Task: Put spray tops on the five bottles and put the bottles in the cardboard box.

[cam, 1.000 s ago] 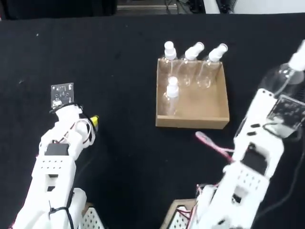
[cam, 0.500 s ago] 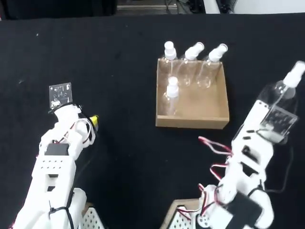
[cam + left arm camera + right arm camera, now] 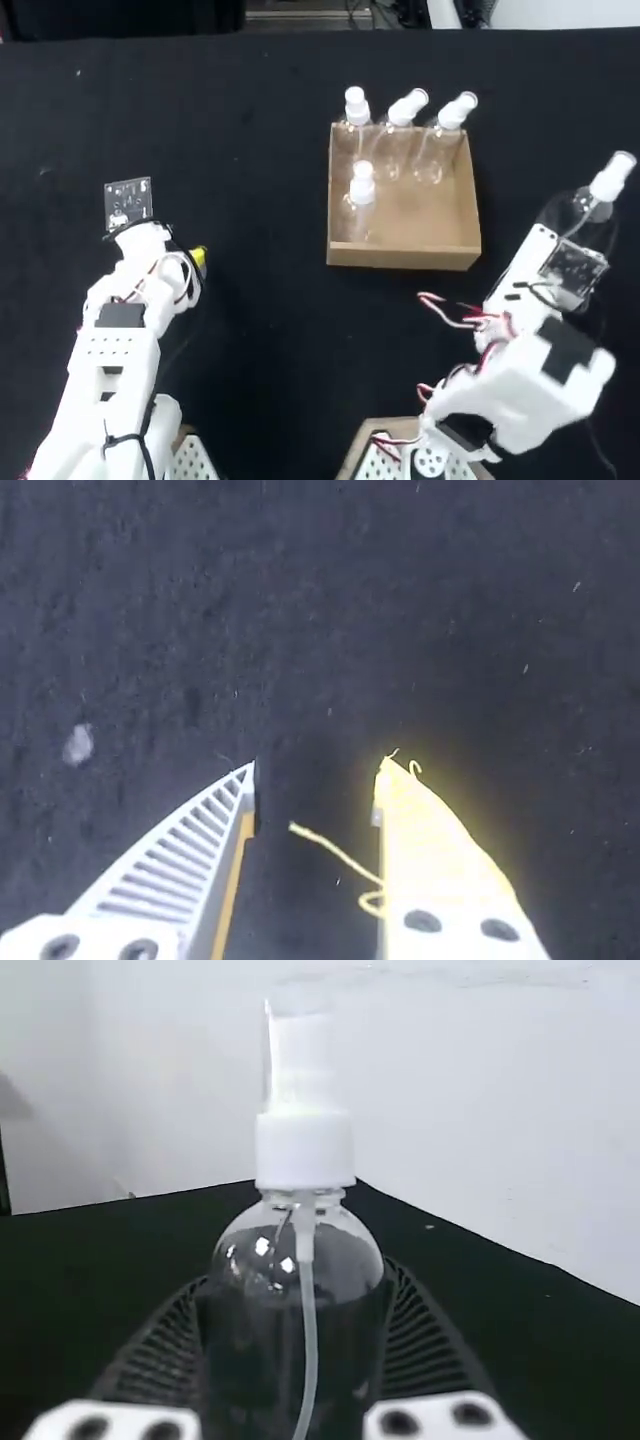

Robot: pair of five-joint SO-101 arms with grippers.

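The cardboard box (image 3: 405, 250) stands on the black table right of centre. It holds several clear bottles with white spray tops: three (image 3: 400, 130) lean on the far wall and one (image 3: 358, 205) stands nearer the left wall. My right gripper (image 3: 297, 1285) is shut on another clear bottle (image 3: 300, 1250) with a white spray top (image 3: 303, 1130). In the high view this bottle (image 3: 578, 208) is held off the table, right of the box, tilted up and away. My left gripper (image 3: 318, 780) is open and empty just above the bare table, far to the left of the box.
The left arm (image 3: 125, 310) lies over the table's left side and the right arm (image 3: 530, 350) over its near right corner. Red and white wires (image 3: 455, 308) loop from the right arm just in front of the box. A white wall (image 3: 500, 1090) rises past the table edge.
The right arm has swung and drawn the held bottle lower and nearer in the high view, still right of the box. The left arm has hardly moved.
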